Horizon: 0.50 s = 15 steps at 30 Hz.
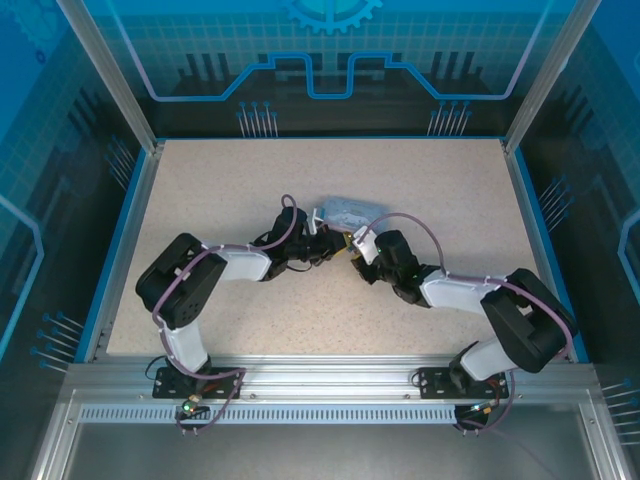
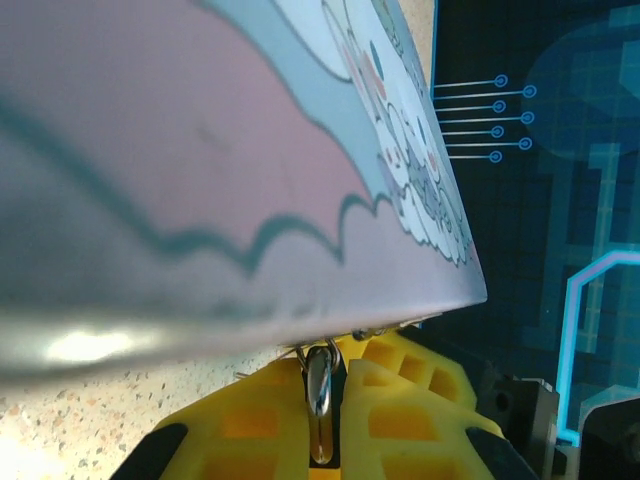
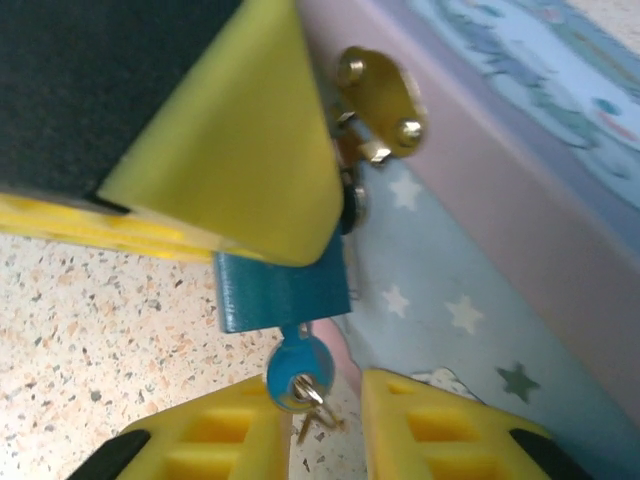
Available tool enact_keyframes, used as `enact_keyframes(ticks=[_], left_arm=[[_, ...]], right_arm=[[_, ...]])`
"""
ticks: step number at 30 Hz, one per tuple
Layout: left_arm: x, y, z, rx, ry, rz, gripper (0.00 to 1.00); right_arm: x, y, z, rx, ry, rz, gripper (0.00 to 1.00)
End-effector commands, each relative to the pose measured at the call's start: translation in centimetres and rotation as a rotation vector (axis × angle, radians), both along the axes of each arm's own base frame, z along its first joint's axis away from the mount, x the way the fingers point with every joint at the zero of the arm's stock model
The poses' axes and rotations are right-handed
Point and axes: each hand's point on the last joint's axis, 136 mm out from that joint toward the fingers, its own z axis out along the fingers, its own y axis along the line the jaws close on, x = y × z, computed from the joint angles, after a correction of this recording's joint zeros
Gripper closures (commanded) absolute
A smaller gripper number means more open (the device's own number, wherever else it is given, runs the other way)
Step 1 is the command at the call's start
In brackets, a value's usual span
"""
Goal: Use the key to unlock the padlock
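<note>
Left gripper (image 2: pixel 322 362) pinches small teal metal padlock (image 3: pixel 283 292) on pale blue tin box (image 3: pixel 480 300) at centre of speckled table (image 1: pixel 200 200); right gripper (image 3: pixel 328 402), fingers spread, flanks the inserted blue-headed key (image 3: pixel 298 368).

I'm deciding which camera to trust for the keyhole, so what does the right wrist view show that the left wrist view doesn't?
Right wrist view: the blue padlock below a brass hasp, with the blue-headed key in its underside, above the right end effector's parted fingers. Left wrist view: the tin's cartoon lid up close, the enclosure wall, and a silvery metal piece pinched in the left end effector. Both: the tin and the speckled table.
</note>
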Motion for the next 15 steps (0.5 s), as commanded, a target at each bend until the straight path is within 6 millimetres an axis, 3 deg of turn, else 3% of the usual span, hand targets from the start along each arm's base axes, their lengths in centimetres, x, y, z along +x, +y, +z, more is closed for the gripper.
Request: enact_keyframes(ticks=[1,10,15], left_arm=[[0.1,0.0,2.3,-0.027,0.003,0.021,1.00],[0.0,1.4,2.8,0.002,0.023,0.054,1.00],[0.0,1.7,3.0,0.000,0.029,0.054,1.00]], right_arm=[[1.0,-0.4,1.8,-0.023,-0.116,-0.068,0.69],[0.9,1.8,1.4,-0.154,-0.180,-0.030,0.65],[1.2,2.6,2.0,-0.163,-0.210,-0.021,0.64]])
